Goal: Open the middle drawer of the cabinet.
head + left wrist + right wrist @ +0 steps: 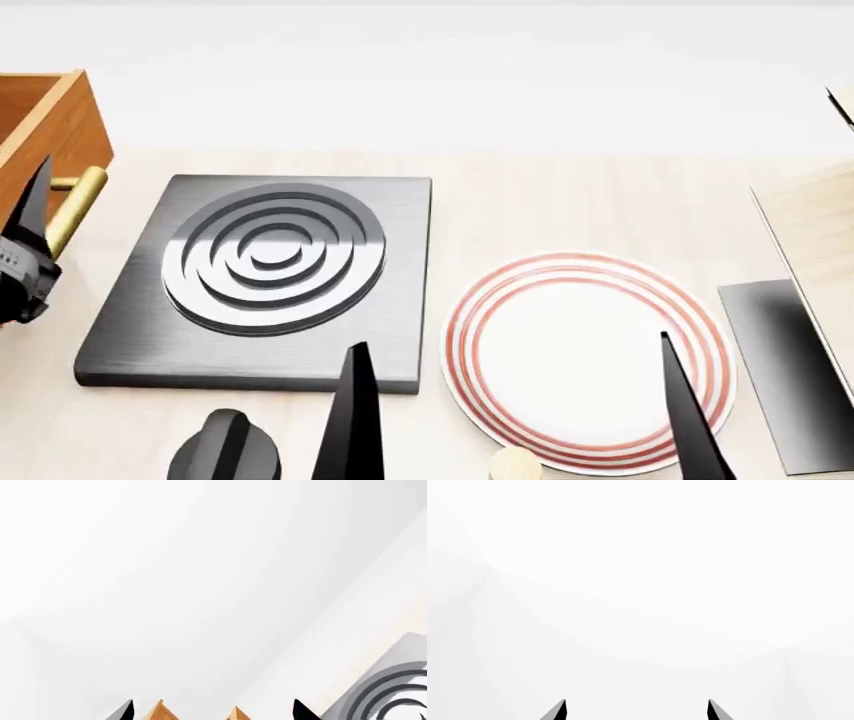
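The left pincer sits at the cabinet, one dark finger standing just in front of a brass handle; whether it is shut on that bar or only beside it, I cannot tell, since its other finger lies out of the head view; the left wrist view shows both tips spread with one orange wooden corner and the brass handle's end between them, which hints at open, no more; the right pincer hovers open and empty, high above the worktop, its two fingertips wide apart and well away from the cabinet; only a corner of the cabinet shows, beyond and above the left pincer, so which drawer this handle belongs to cannot be settled, and the middle drawer itself cannot be picked out; the stove plate lies on the worktop between the two pincers; to do the step well, I judge the left pincer should first confirm the handle is the middle one, centre the bar between its fingers, close firmly, then pull straight out along the drawer's travel, without twisting, keeping clear of the stove plate
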